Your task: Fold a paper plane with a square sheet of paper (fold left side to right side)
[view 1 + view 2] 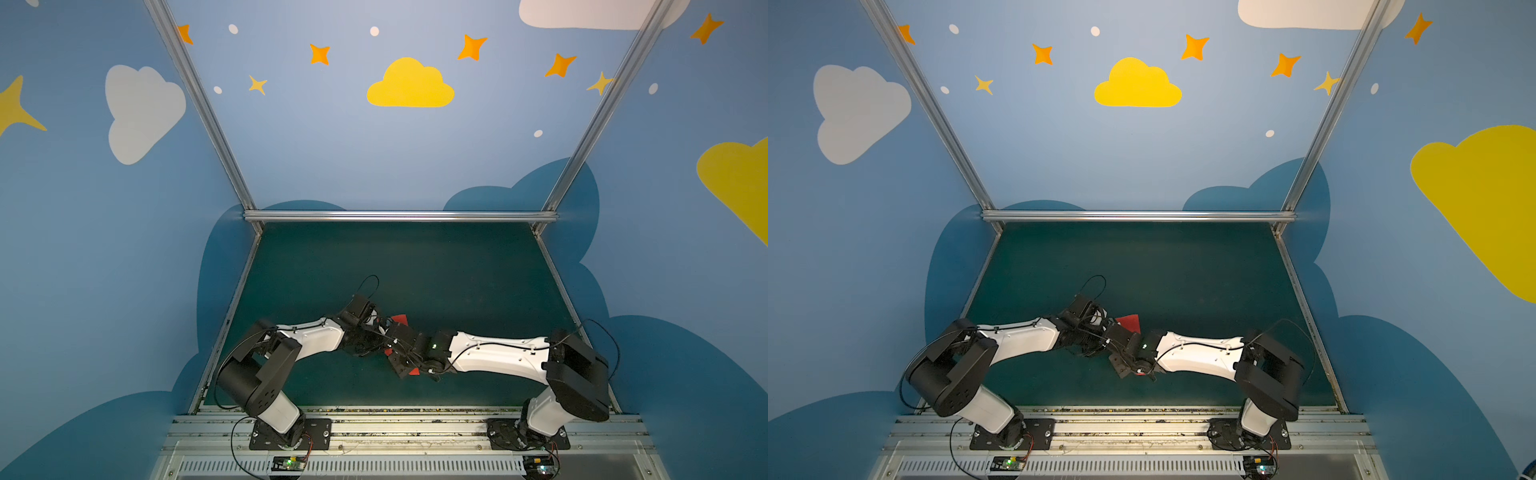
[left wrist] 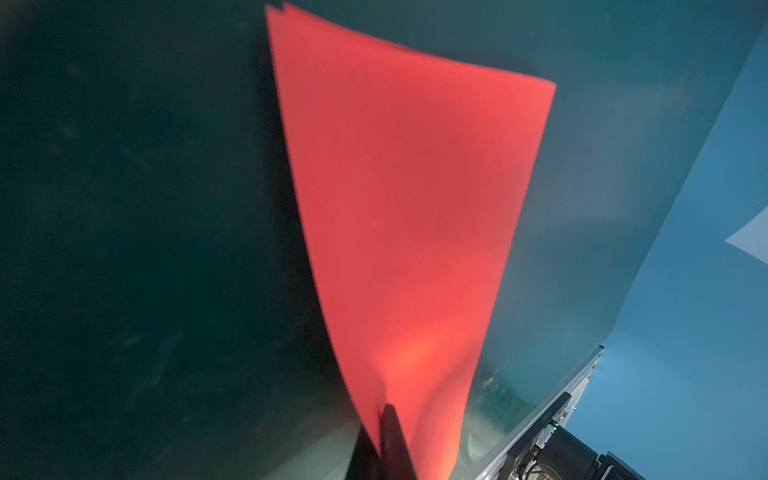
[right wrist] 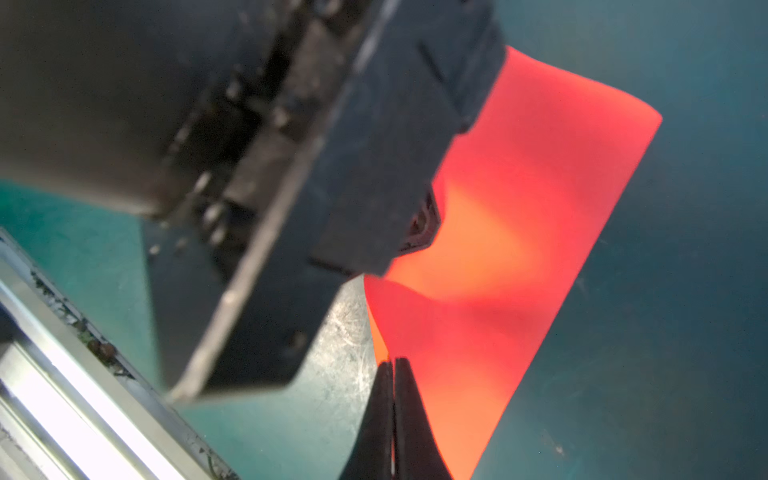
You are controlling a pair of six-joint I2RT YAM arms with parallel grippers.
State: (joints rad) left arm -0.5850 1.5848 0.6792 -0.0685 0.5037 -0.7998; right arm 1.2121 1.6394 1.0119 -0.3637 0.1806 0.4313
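As paper (image 2: 407, 187) bows, both grippers (image 2: 381, 419) (image 3: 393, 368) clamped onto it.

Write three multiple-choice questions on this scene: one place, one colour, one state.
1. Where is the red sheet of paper? A. held between the left gripper and the right gripper; B. by the far rail; C. on an arm's base.
2. What colour is the table mat? A. white; B. dark green; C. yellow.
3. How is the right gripper? A. wide open; B. shut on the sheet; C. hidden.
Answers: 1 A, each wrist view shows a gripper on it; 2 B, both top views show it; 3 B, it pinches the sheet's edge.
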